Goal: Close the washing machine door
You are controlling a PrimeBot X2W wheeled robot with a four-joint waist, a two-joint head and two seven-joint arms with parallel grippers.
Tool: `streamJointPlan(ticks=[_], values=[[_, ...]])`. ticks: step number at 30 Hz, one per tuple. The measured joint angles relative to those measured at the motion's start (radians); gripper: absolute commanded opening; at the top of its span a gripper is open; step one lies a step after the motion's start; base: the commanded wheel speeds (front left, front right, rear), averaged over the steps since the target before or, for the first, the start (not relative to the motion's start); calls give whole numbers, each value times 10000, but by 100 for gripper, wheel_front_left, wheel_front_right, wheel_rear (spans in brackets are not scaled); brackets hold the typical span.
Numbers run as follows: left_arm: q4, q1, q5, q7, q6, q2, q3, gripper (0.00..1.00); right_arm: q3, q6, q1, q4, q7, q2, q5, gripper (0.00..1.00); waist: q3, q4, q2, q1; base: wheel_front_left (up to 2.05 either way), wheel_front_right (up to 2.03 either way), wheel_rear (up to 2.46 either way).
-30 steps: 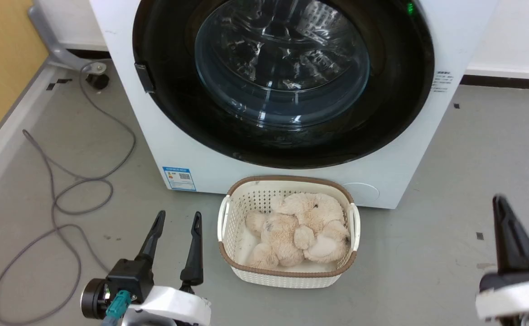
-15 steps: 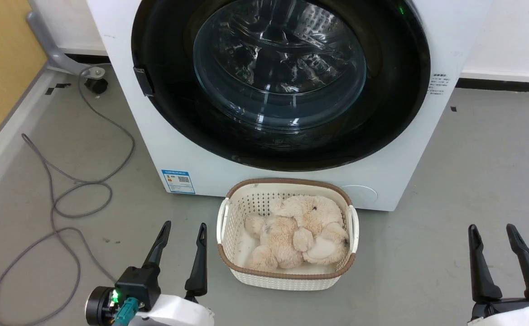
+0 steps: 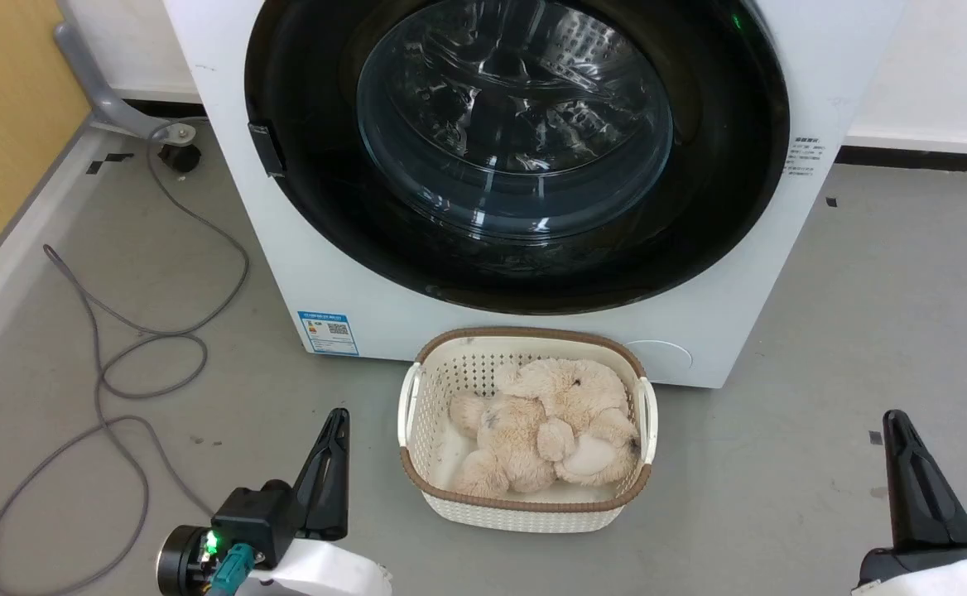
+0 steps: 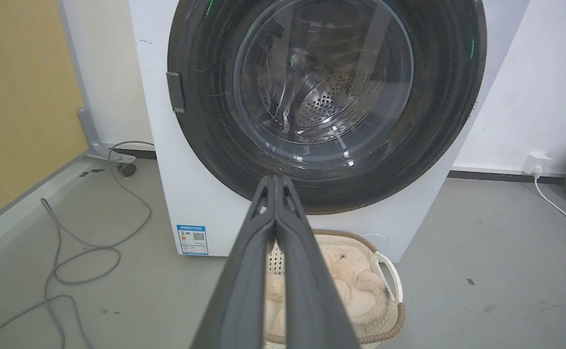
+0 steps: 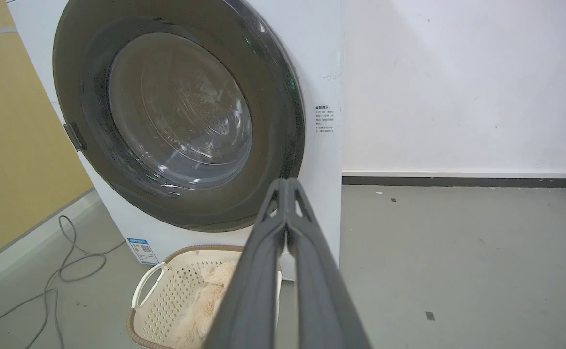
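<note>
Left hand (image 4: 274,180) and right hand (image 5: 287,183): each clenched, its two long dark fingers pressed together tip to tip, grasping nothing and touching nothing. Both are low over the grey floor (image 3: 864,314), fingers pointing toward the appliance; the left hand lies left of the basket, the right hand well to its right. Big white front-loading washing machine (image 3: 326,281): stands ahead, between the hands. Large round black-rimmed washing machine door with bulging clear glass centre (image 3: 517,141): appears to lie flat against the machine's front, the perforated steel drum visible through the glass. White woven plastic basket with brown rim (image 3: 525,334): just before the machine, holding a beige plush toy (image 3: 550,414). Small blue sticker (image 3: 328,331): lower left of the front.
</note>
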State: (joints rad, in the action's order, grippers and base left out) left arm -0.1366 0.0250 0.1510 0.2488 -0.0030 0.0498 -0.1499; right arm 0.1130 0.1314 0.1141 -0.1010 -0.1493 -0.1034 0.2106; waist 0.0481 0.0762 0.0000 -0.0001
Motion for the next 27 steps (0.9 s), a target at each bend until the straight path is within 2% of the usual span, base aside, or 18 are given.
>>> streamJointPlan(ticks=[27], values=[[278,0,-282,-543,0,0,316,0,-236,0,-116,222,334,73,-491,0,-106,-171,0,1,0,0,0]])
